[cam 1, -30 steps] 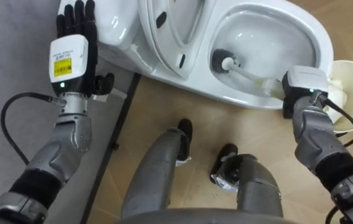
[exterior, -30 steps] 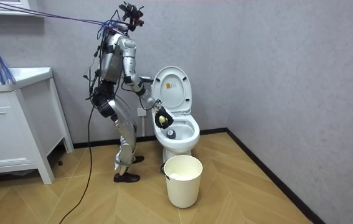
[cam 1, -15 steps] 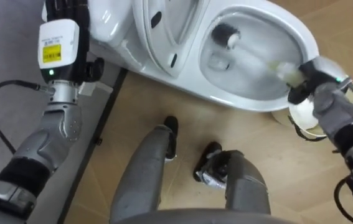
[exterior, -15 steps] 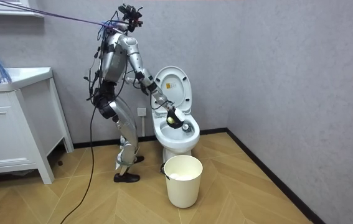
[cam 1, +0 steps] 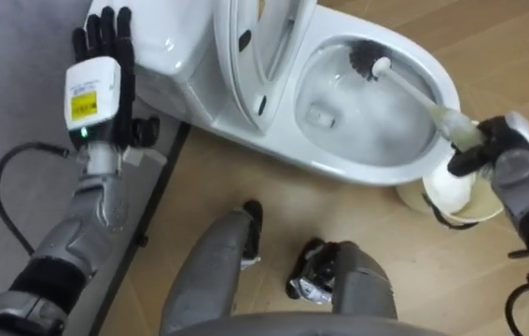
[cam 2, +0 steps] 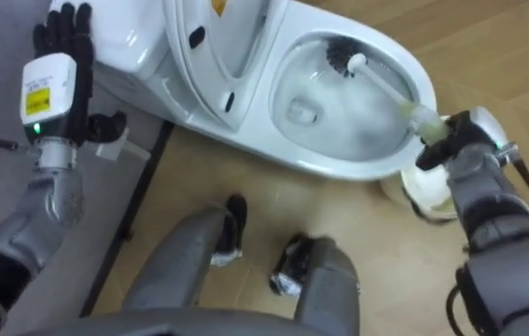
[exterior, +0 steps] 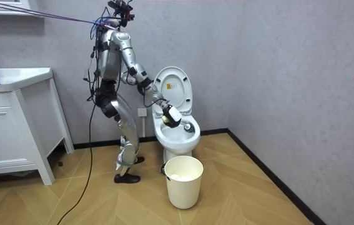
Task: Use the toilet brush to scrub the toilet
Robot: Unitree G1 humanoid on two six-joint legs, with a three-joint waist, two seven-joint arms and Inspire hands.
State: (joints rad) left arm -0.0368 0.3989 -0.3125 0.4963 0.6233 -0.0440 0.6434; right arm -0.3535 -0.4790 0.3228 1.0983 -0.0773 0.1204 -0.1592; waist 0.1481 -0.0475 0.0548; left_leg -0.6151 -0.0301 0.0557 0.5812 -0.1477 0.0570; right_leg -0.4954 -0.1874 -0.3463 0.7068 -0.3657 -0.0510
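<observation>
In the toilet bowl (cam 1: 357,173) at one o'clock, the brush (cam 1: 410,90) is scrubbed, gripped by the right hand (cam 1: 494,151); the left hand (cam 1: 105,51) is held flat. A sweep round is likely needed next.

The room was bright and evenly lit, and shadows lay close under things, as they do with soft light from overhead. The grey wall (exterior: 276,75) carried no hard shadow. The white toilet (cam 1: 339,166) had a gentle sheen on its tank and a wet gleam inside the bowl, and it threw a soft, narrow shadow on the wooden floor (cam 1: 283,198) along its base. The brush (cam 1: 404,82) handle showed pale and bright. The bin (exterior: 183,181) and cabinet (exterior: 8,137) left only faint shadows.
</observation>
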